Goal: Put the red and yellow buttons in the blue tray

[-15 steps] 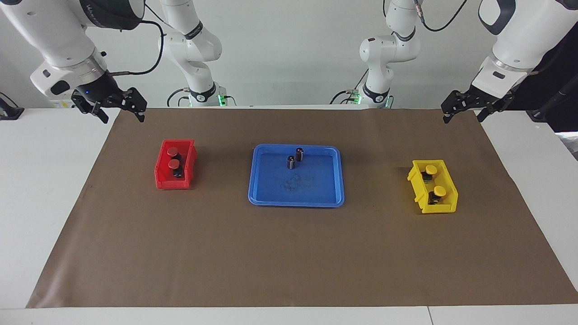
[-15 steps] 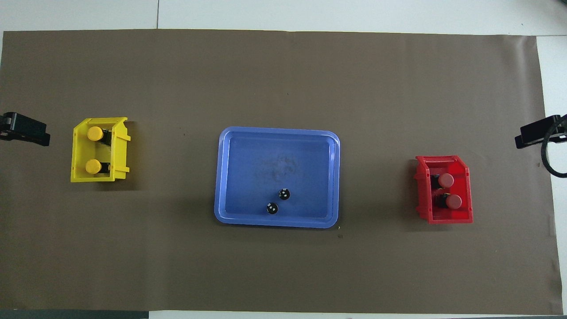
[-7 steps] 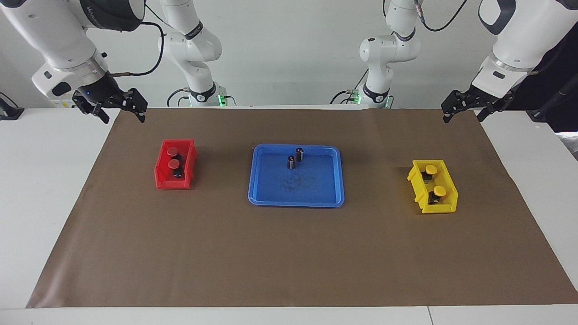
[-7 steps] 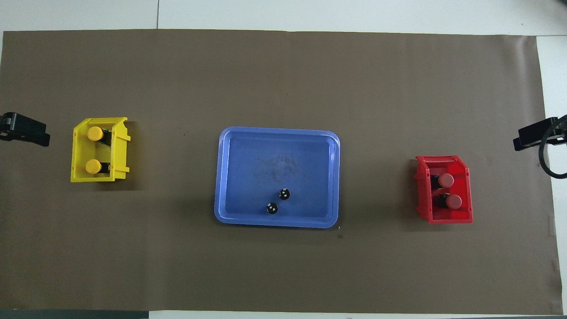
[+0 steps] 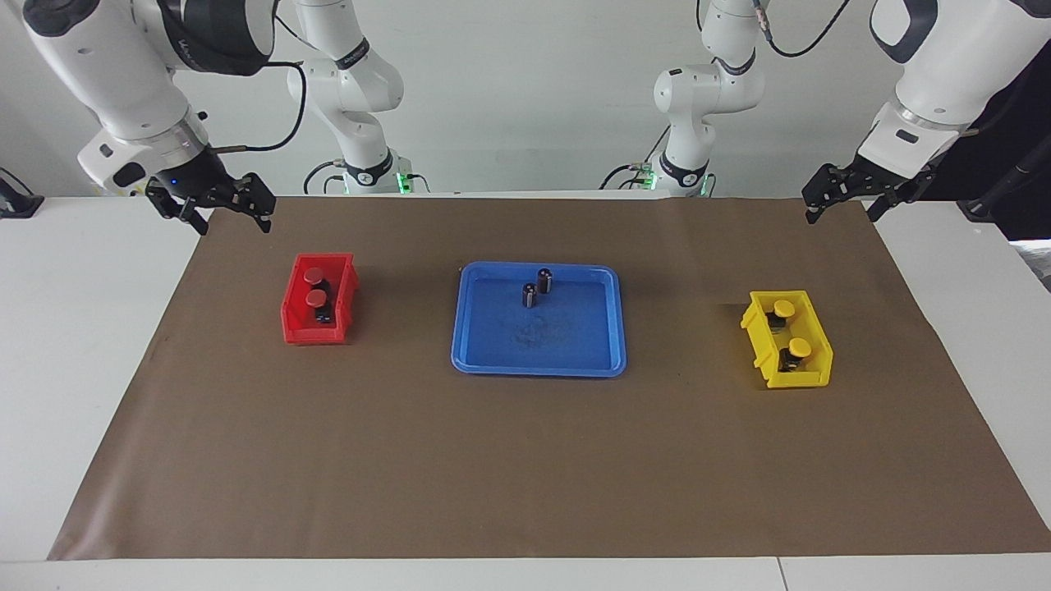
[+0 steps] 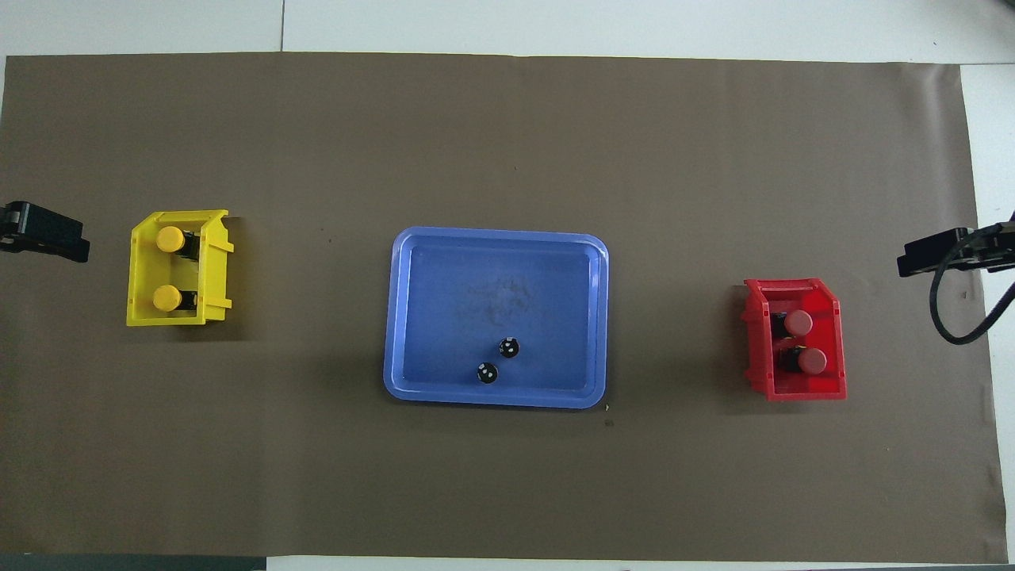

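Two red buttons (image 5: 315,287) (image 6: 804,341) sit in a small red bin (image 5: 297,327) (image 6: 759,373) toward the right arm's end of the table. Toward the left arm's end, two yellow buttons (image 5: 791,328) (image 6: 168,268) sit in a small yellow bin (image 5: 800,379) (image 6: 141,277). The blue tray (image 5: 542,349) (image 6: 476,277) lies between the bins. My right gripper (image 5: 232,222) (image 6: 932,255) hangs open and empty over the mat's edge beside the red bin. Over the mat's side edge, apart from the yellow bin, my left gripper (image 5: 839,215) (image 6: 47,242) waits open and empty.
Two dark capless cylinders (image 5: 537,288) (image 6: 498,359) stand in the tray, at its side nearer the robots. A brown mat (image 5: 525,460) (image 6: 507,135) covers most of the white table. A black cable (image 6: 963,309) loops from the right wrist.
The right gripper has shifted over the mat's edge toward the red bin. The left arm, the bins, the buttons and the tray have not moved.
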